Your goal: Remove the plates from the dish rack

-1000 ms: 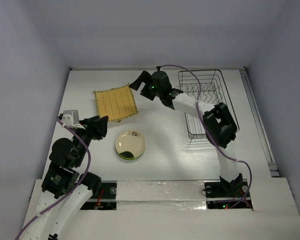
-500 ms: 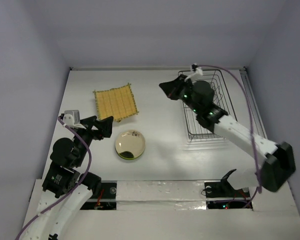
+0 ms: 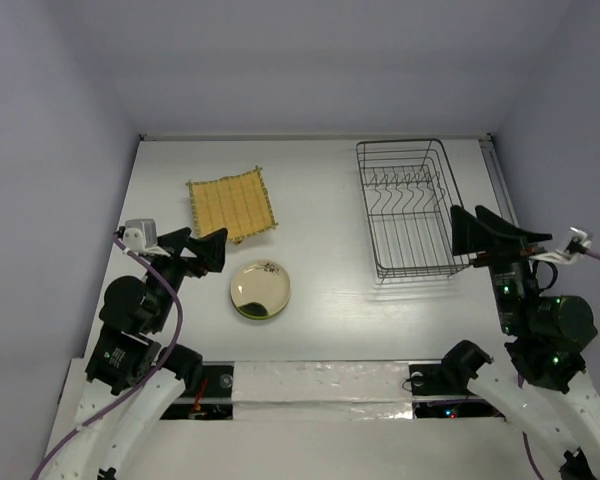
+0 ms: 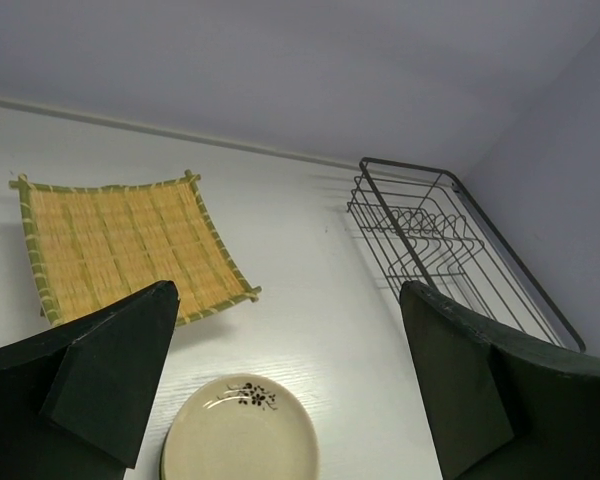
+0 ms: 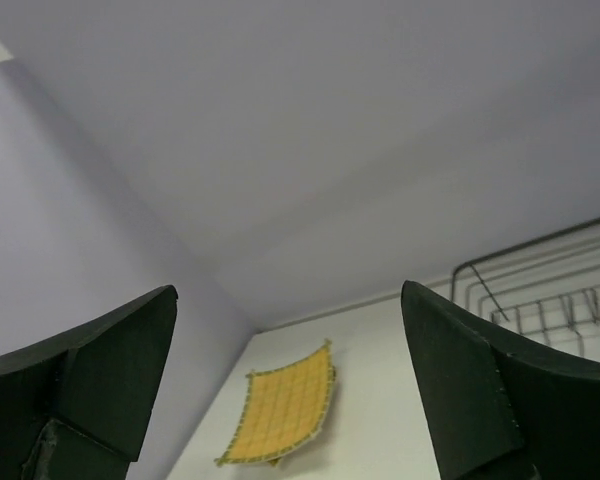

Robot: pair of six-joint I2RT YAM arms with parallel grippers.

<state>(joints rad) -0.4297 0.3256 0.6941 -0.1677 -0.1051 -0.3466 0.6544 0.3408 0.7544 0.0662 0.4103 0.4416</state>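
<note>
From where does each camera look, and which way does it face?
Top external: above and behind the bases, looking down at the table; both arms, left gripper and right gripper show.
Left wrist: on the left arm, facing the far wall over the cream plate; own fingers show.
Right wrist: on the right arm, tilted up toward the walls; own fingers show.
Shared: all three see the woven tray and the dish rack.

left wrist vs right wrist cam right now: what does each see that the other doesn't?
Left wrist only: the cream plate with its dark mark, and the left gripper, open. Right wrist only: the right gripper, open. Both: the woven tray and the dish rack, though the right wrist catches only one corner of the rack.
</note>
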